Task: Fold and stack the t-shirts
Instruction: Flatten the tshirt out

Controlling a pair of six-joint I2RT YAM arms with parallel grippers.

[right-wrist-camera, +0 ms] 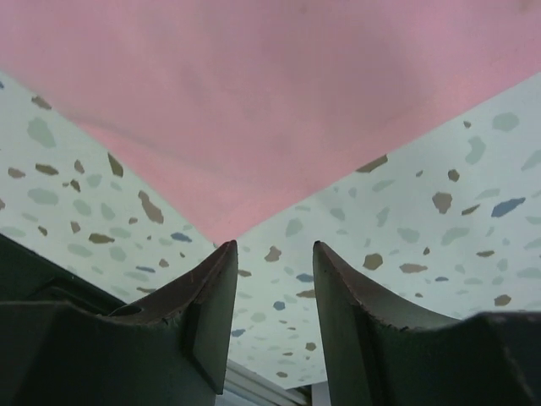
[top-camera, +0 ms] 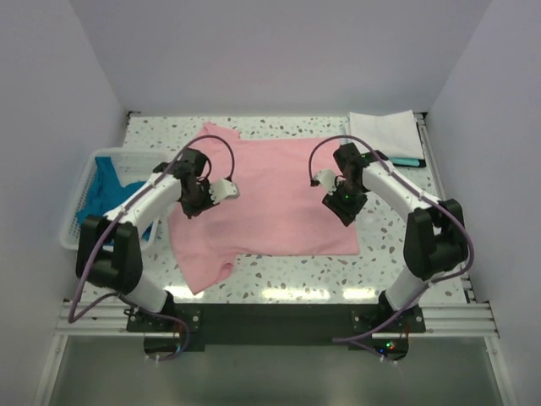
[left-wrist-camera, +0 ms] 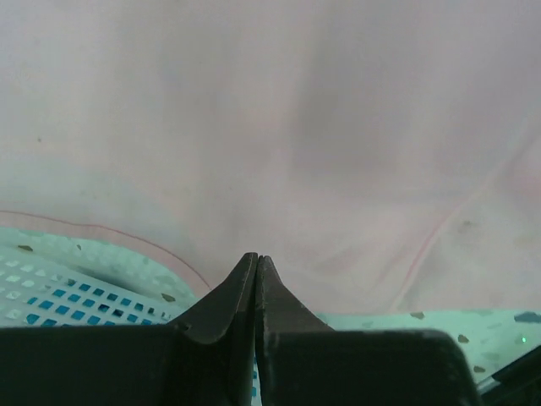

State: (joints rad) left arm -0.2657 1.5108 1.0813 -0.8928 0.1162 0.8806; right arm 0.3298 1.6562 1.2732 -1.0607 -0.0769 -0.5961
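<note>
A light pink t-shirt (top-camera: 279,194) lies spread flat across the middle of the speckled table. My left gripper (top-camera: 191,206) is at the shirt's left edge, beside the basket. In the left wrist view its jaws (left-wrist-camera: 256,256) are shut, low over the pink cloth (left-wrist-camera: 270,127), with nothing visible between them. My right gripper (top-camera: 345,211) is over the shirt's right part, near its front right corner. In the right wrist view it (right-wrist-camera: 275,245) is open and empty, just off the pink corner (right-wrist-camera: 254,85). A folded white t-shirt (top-camera: 385,134) lies at the back right. A teal-blue t-shirt (top-camera: 106,190) is bunched in the basket.
A white lattice basket (top-camera: 80,182) stands at the table's left edge and also shows in the left wrist view (left-wrist-camera: 51,279). A small teal and black object (top-camera: 408,161) lies by the white shirt. White walls enclose the table on three sides.
</note>
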